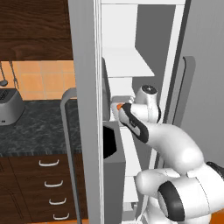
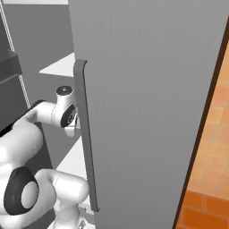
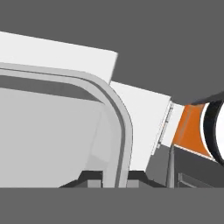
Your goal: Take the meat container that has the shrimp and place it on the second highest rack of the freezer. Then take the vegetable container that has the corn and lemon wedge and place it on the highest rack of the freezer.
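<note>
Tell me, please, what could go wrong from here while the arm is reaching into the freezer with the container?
1. The gripper is shut on only the thin rim of the container, so the tray may tilt or slip.
2. The arm is squeezed between the open freezer door and the shelves; a swing could hit either.
3. The container's contents are hidden, so a spill would go unnoticed.

toaster [image 1: 9, 106] on dark counter [image 1: 39, 127]
</note>
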Controlling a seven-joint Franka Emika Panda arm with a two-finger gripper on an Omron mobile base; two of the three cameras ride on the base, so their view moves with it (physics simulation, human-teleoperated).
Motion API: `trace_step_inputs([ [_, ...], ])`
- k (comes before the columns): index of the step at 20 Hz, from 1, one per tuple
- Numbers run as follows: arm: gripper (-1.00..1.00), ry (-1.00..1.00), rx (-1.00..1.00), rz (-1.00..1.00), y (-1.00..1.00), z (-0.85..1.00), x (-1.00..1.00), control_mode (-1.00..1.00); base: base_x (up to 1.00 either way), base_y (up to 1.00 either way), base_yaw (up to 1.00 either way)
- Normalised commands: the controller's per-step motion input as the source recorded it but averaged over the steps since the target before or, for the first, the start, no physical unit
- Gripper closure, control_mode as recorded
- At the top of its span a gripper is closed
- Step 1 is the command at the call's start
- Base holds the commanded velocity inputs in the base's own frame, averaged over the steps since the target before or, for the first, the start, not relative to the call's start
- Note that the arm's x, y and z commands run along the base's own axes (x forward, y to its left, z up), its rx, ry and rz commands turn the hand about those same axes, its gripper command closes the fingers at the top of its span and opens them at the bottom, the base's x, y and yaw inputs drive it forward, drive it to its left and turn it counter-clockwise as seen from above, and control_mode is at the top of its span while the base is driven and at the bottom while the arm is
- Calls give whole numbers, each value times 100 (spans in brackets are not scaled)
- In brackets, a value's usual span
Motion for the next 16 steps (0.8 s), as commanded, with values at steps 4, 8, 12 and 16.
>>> trace_step_inputs([
  [4,100,0,0,2,1,-29,97,-100,0,0,0],
  [8,100,0,-1,0,0,-44,75,-100,0,0,0],
  [12,100,-1,-3,0,0,-51,54,-100,0,0,0],
  [16,-100,-6,-4,0,0,-42,15,-100,0,0,0],
])
